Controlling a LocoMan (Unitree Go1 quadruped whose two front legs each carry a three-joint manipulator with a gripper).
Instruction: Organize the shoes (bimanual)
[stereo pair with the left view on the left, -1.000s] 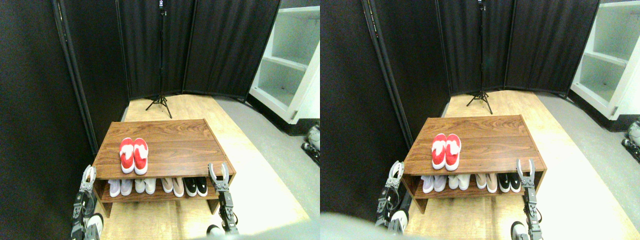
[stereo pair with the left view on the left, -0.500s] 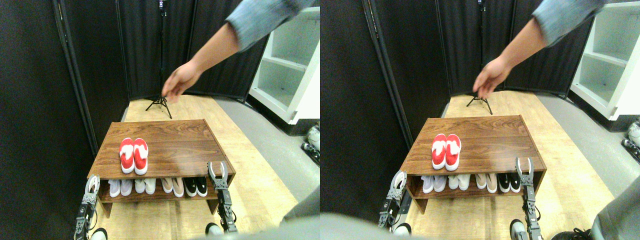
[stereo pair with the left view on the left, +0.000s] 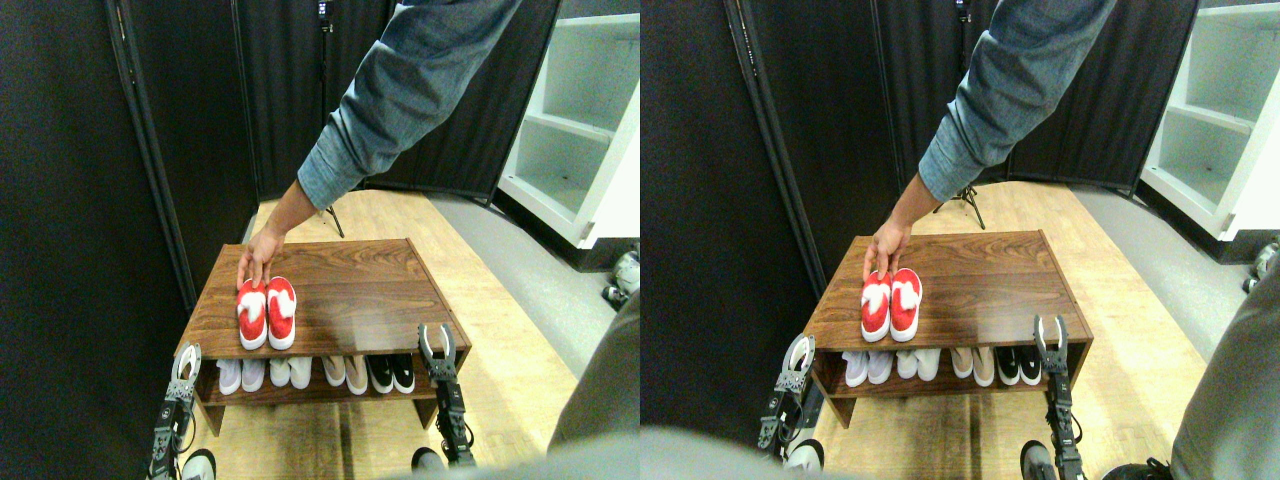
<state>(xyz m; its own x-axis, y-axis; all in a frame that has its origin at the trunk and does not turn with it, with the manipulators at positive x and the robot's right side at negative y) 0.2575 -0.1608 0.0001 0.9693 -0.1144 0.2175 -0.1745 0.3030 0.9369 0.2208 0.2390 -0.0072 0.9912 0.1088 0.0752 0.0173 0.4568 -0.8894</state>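
Note:
The red shoes (stereo pair with the left view on the left: 266, 312) with white lining lie side by side on the left part of the wooden rack's top (stereo pair with the left view on the left: 350, 300), toes pointing toward me. A person's hand (stereo pair with the left view on the left: 256, 265) in a blue sleeve rests on their far ends. My left gripper (stereo pair with the left view on the left: 186, 358) stands open at the rack's front left corner, below and left of the shoes. My right gripper (stereo pair with the left view on the left: 436, 340) stands open at the front right corner. Neither holds anything.
White, beige and black pairs (stereo pair with the left view on the left: 318, 372) fill the rack's lower shelf. Black screens (stereo pair with the left view on the left: 180, 120) and a tripod close the back and left. A white shelf unit (stereo pair with the left view on the left: 585, 120) stands at the right. The person's leg (stereo pair with the left view on the left: 605, 385) is near my right arm.
The person's arm has come down from mid-air and the hand now touches the red shoes. Both grippers stay open.

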